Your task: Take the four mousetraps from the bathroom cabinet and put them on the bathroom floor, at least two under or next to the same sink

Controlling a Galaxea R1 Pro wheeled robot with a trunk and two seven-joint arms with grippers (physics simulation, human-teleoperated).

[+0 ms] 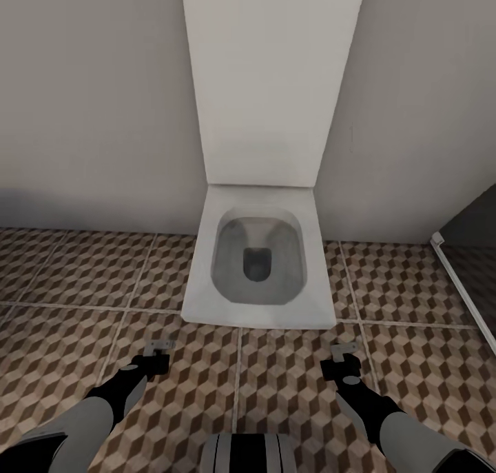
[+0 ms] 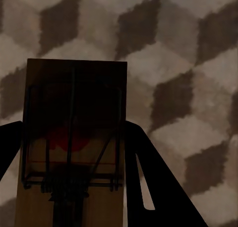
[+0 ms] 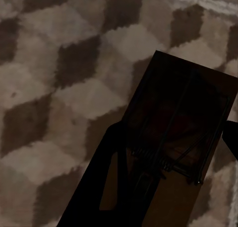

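Both of my grippers hang low over the bathroom floor (image 1: 83,280), just in front of a white toilet. My left gripper (image 1: 158,361) is shut on a mousetrap (image 1: 160,347), whose end juts out past the fingertips. The left wrist view shows that tan board with its dark wire spring (image 2: 74,137) clamped between the two dark fingers (image 2: 148,177). My right gripper (image 1: 342,367) is shut on a second mousetrap (image 1: 343,350). The right wrist view shows this one (image 3: 183,122) held at a slant above the cube-patterned tiles (image 3: 59,88). The cabinet and the sink are out of view.
The white toilet (image 1: 258,307) with its raised lid (image 1: 269,80) stands against the pale wall straight ahead. A dark panel with a white frame (image 1: 458,280) runs along the right edge. Patterned tile lies open to the left and right of the toilet.
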